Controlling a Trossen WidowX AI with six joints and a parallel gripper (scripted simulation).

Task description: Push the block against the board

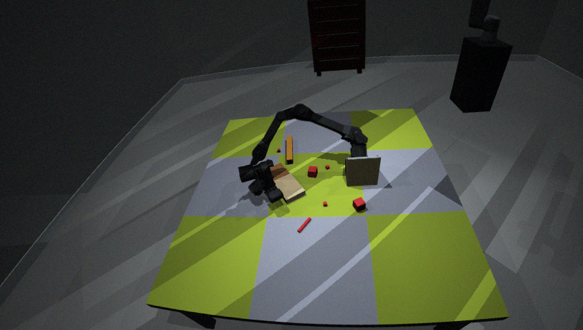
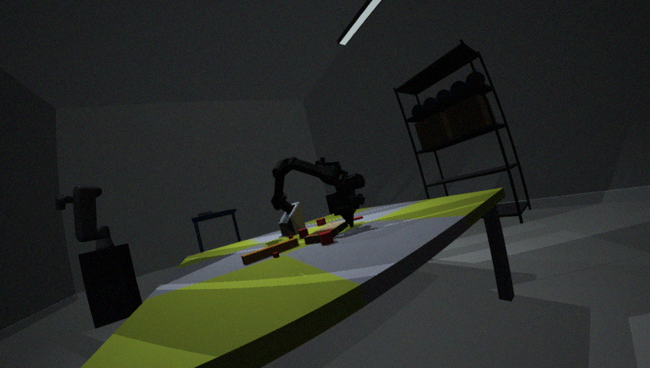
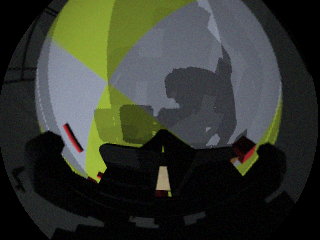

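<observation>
Square block (image 1: 278, 171): brown, flat on tabletop (image 1: 315, 261), adjoining the tan board (image 1: 291, 188). Gripper (image 1: 274, 195): beside the board's left edge, fingers closed together, holding nothing. Orange bar (image 1: 289, 149) and red cubes (image 1: 312, 171) nearby.

square block: brown flat wooden square block (image 1: 278, 170), lying flat on the table, rotated diagonal to the checker pattern, partly in shadow under the arm
board: pale tan flat wooden board (image 1: 291, 188), rectangular, lying flat, same diagonal heading
relation: block's near side touches the board's far end, sides look about in line; exact edge match cannot tell
exterior view: both low, flat, hard to separate
</observation>
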